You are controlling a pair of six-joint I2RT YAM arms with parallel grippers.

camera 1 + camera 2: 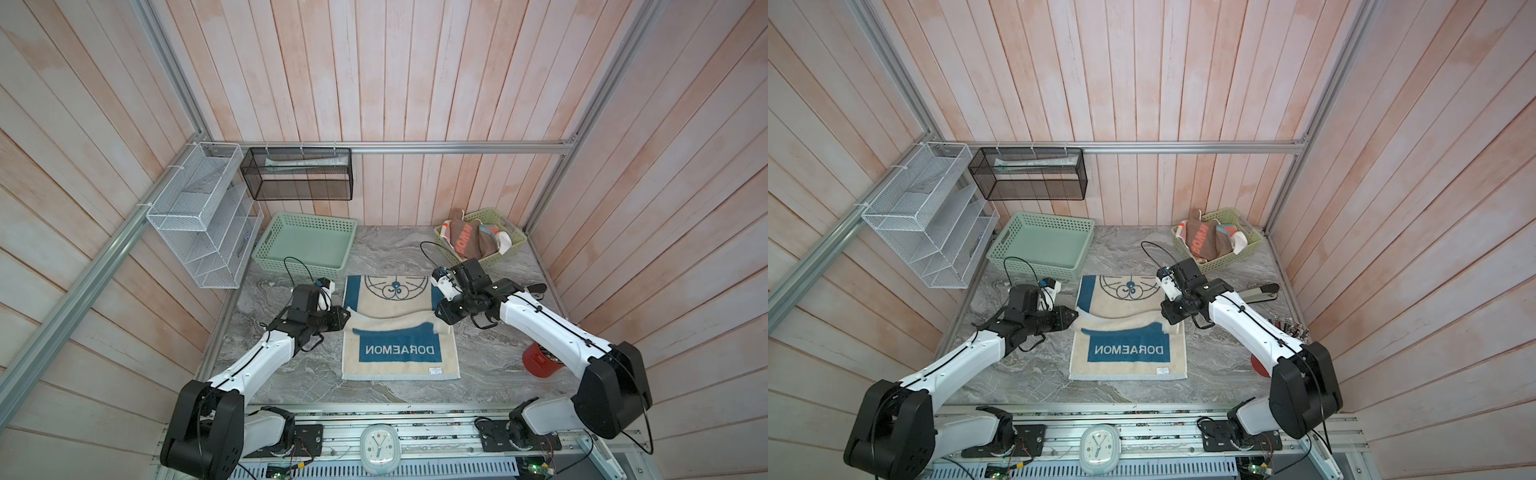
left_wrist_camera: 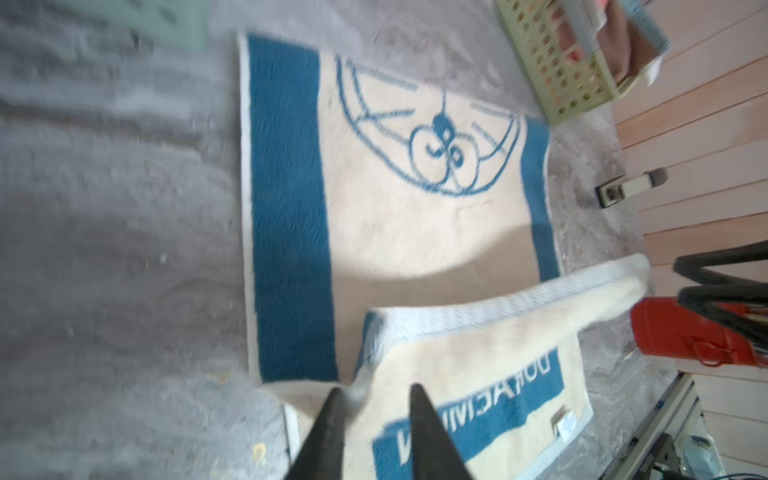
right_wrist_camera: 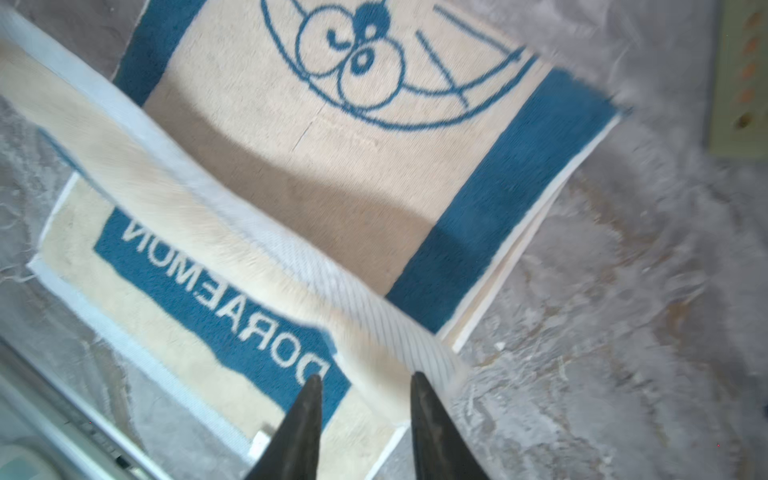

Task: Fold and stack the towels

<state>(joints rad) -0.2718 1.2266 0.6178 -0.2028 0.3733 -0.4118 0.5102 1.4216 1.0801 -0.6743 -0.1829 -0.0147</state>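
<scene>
The cream towel with blue border and cartoon face (image 1: 399, 299) lies spread at mid-table in both top views, also (image 1: 1129, 291). Its near part is turned over, showing mirrored "DORAEMON" lettering (image 3: 216, 286). The flap's free edge runs across the middle, slightly raised. My left gripper (image 1: 347, 316) (image 2: 376, 395) is at the flap's left corner, jaws apart, with the corner beside one finger. My right gripper (image 1: 438, 313) (image 3: 365, 382) is at the right corner, jaws apart, with cloth lying ahead of the tips. Other towels (image 1: 471, 241), one with coral lettering, sit bunched in the back-right basket.
An empty green basket (image 1: 299, 266) stands at the back left and a yellow-green basket (image 1: 498, 258) at the back right. A red cup (image 1: 540, 359) stands under my right arm. Wire racks (image 1: 199, 224) hang on the left wall. A clock (image 1: 379, 453) sits at the front rail.
</scene>
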